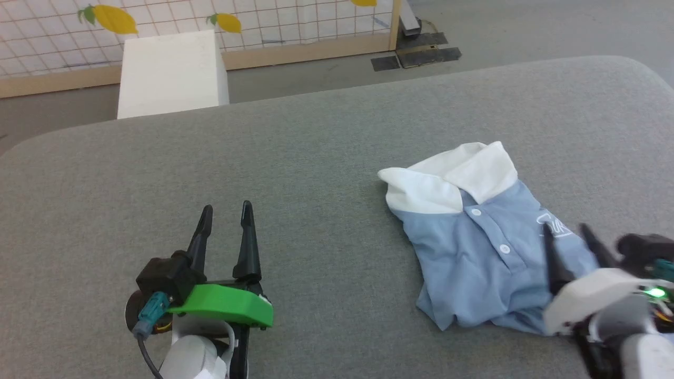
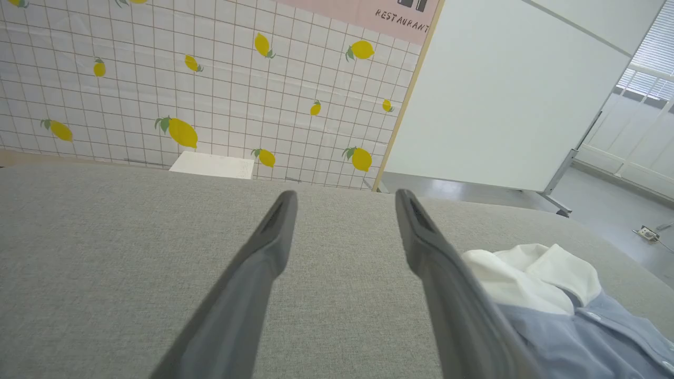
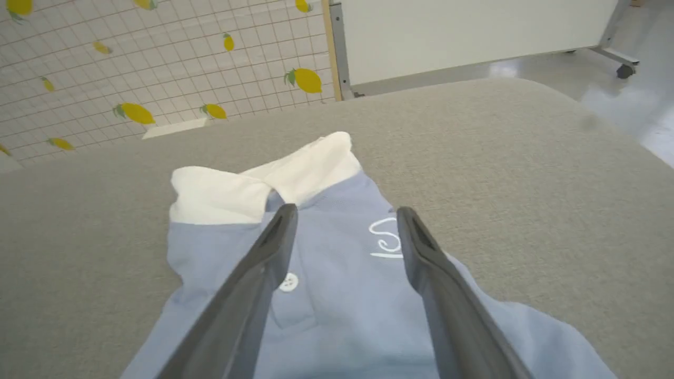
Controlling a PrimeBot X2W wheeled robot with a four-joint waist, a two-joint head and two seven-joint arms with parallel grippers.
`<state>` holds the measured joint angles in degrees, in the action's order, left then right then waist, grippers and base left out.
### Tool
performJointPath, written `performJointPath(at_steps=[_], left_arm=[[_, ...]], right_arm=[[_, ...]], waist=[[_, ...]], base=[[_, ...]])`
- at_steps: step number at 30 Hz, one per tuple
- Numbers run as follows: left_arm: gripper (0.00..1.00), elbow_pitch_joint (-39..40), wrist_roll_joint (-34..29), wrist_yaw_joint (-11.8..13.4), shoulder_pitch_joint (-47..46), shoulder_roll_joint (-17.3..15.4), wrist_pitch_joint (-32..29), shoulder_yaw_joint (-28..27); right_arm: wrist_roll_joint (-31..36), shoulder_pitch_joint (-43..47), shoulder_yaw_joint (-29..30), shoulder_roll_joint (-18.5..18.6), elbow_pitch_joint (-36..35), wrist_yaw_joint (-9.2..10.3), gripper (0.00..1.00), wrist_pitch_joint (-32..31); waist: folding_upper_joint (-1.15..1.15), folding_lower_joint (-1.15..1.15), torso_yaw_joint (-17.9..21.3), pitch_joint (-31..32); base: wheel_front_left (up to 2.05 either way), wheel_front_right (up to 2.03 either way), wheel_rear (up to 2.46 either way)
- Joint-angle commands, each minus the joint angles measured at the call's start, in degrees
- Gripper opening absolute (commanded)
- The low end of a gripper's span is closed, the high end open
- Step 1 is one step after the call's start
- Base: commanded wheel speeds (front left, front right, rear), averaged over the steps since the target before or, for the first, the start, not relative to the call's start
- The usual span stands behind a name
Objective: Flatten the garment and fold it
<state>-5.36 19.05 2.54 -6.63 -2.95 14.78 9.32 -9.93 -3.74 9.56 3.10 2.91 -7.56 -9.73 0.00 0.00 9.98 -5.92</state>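
Light blue polo shirt [image 1: 474, 247] lies bunched at the grey table's [image 1: 316, 158] right, its near edge under the right gripper [image 1: 564, 228].
Soft, light, limp cotton, likely best pinched at a hem or shoulder edge. Both grippers' jaws are apart and empty; the left gripper [image 1: 226, 206] hovers near left.

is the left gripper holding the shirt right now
No, the left gripper is open over the bare grey fabric surface, apart from the light blue polo shirt lying off to its right.
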Motion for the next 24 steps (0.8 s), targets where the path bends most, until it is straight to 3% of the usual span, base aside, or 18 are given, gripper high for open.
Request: performJointPath(at_steps=[1,4,8,17,18,19,21,24], left_arm=[[1.00,0.03,-0.34,-0.13,-0.17,0.07,0.21,-0.07],[1.00,0.21,-0.41,-0.01,-0.14,0.07,0.21,0.10],[1.00,0.52,-0.17,0.26,-0.39,0.07,0.21,0.53],[1.00,1.55,0.69,1.00,-2.02,0.07,0.22,1.90],[1.00,1.60,0.82,1.09,-2.13,0.07,0.22,2.04],[1.00,1.61,0.97,1.18,-2.20,0.07,0.22,2.11],[1.00,1.52,1.12,1.25,-2.24,0.07,0.22,2.21],[1.00,1.50,1.27,1.34,-2.24,0.07,0.22,2.06]], right_arm=[[-0.57,-0.74,-2.05,-0.21,-0.51,0.08,1.00,-0.05],[-1.17,-2.90,-9.47,-0.22,-0.27,0.08,1.00,-2.65],[-0.23,-7.46,-14.92,-0.22,4.26,0.08,1.00,-7.66],[7.19,-19.39,-14.18,-0.22,22.68,0.08,1.00,-21.96],[7.78,-20.03,-13.73,-0.22,24.30,0.08,0.87,-23.67],[8.59,-20.70,-13.35,-0.22,26.00,0.08,0.44,-25.82],[8.00,-21.75,-13.31,-0.22,27.75,0.08,0.00,-27.94],[4.22,-23.66,-15.81,-0.22,27.13,0.08,0.00,-25.42]], waist=[[0.00,0.00,-1.52,-0.16],[0.00,0.00,-3.69,-0.83],[0.00,0.00,-6.54,-2.09],[0.00,0.00,-12.97,-5.53],[0.00,0.00,-13.50,-5.75],[0.00,0.00,-13.98,-5.87],[0.00,0.00,-14.83,-5.97],[0.00,0.00,-15.65,-5.84]], base=[[0.00,0.00,0.00],[0.00,0.00,0.00],[0.00,0.00,0.00],[0.00,0.00,0.00],[0.00,0.00,0.00],[0.00,0.00,0.00],[0.00,0.00,0.00],[0.00,0.00,0.00]])
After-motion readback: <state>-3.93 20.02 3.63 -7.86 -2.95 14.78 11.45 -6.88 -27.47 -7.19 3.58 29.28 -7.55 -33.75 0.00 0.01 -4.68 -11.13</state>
